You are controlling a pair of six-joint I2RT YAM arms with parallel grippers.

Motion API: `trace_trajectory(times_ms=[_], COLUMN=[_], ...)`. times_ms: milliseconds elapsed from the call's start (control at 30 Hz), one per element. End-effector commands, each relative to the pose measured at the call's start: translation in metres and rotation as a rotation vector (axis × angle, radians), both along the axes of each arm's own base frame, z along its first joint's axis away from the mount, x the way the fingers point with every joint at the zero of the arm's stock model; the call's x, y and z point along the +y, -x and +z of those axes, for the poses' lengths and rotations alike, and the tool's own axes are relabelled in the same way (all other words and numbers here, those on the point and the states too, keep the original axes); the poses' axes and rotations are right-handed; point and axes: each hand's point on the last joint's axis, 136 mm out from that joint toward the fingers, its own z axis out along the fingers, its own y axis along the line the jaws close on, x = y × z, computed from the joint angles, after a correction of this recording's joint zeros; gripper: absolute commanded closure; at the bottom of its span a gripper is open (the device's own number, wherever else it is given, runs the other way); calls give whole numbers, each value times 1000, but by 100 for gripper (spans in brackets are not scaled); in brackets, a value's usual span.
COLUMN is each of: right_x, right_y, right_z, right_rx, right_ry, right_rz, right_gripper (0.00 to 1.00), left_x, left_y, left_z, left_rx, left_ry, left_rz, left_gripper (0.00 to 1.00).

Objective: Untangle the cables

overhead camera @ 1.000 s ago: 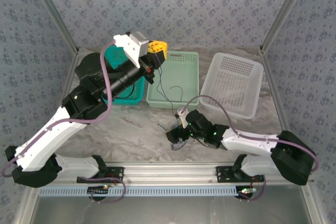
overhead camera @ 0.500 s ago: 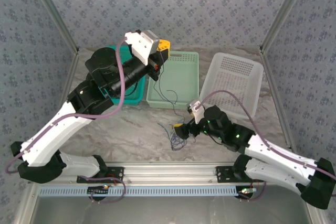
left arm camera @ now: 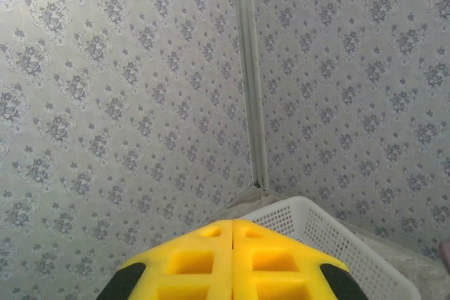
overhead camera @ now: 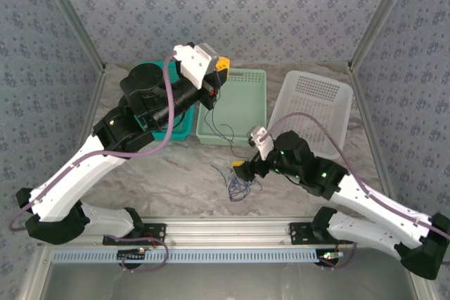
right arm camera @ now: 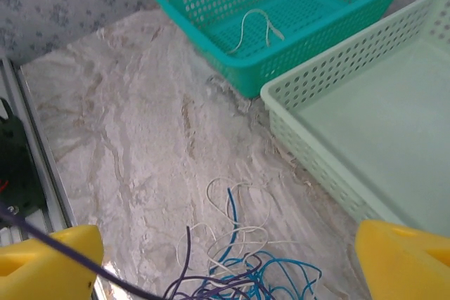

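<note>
The cables (overhead camera: 238, 184) lie in a tangle on the marble table, in front of the light green basket: blue, dark purple and whitish loops, seen close in the right wrist view (right arm camera: 246, 272). My right gripper (overhead camera: 242, 171) hovers open just above the tangle's far side, nothing between its yellow fingers (right arm camera: 49, 258). A dark purple strand (right arm camera: 63, 247) crosses the left finger. My left gripper (overhead camera: 219, 67) is raised high over the baskets, jaws pressed together (left arm camera: 233, 258). A thin dark cable (overhead camera: 225, 130) hangs from it over the green basket.
Three baskets stand at the back: teal (overhead camera: 172, 130) with a whitish cable (right arm camera: 256, 26) inside, light green (overhead camera: 242, 103), and white (overhead camera: 316, 114). The aluminium rail (overhead camera: 225, 230) runs along the near edge. Patterned walls close in the sides and back.
My right gripper has drawn back from the tangle, up and to the right, the arm swinging outward. The left gripper has shifted slightly right, still shut with the dark cable hanging.
</note>
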Motion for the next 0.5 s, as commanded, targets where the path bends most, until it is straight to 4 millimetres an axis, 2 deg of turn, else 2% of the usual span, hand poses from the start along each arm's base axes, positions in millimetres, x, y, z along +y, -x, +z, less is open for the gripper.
trace_trajectory(times_ms=[0, 67, 133, 200, 233, 300, 467], right_x=[4, -4, -15, -26, -31, -41, -63], right_y=[-2, -11, -22, -30, -33, -37, -37], right_z=[-14, -30, -44, -46, -42, -27, 24], right_rx=[13, 34, 80, 110, 107, 71, -24], right_ry=[11, 34, 46, 32, 14, -9, 24], right_rz=[19, -37, -102, -153, -170, -202, -230], right_gripper=[11, 24, 46, 65, 75, 86, 92], left_x=[14, 18, 25, 33, 38, 46, 67], left_y=[4, 6, 6, 7, 7, 7, 2], left_z=[25, 26, 28, 30, 30, 29, 16], left_rx=[-50, -55, -64, -72, -74, -75, -64], left_ry=[54, 60, 75, 90, 95, 96, 76], left_rz=[27, 32, 50, 67, 75, 93, 154], left_gripper=[96, 96, 97, 97, 97, 97, 97])
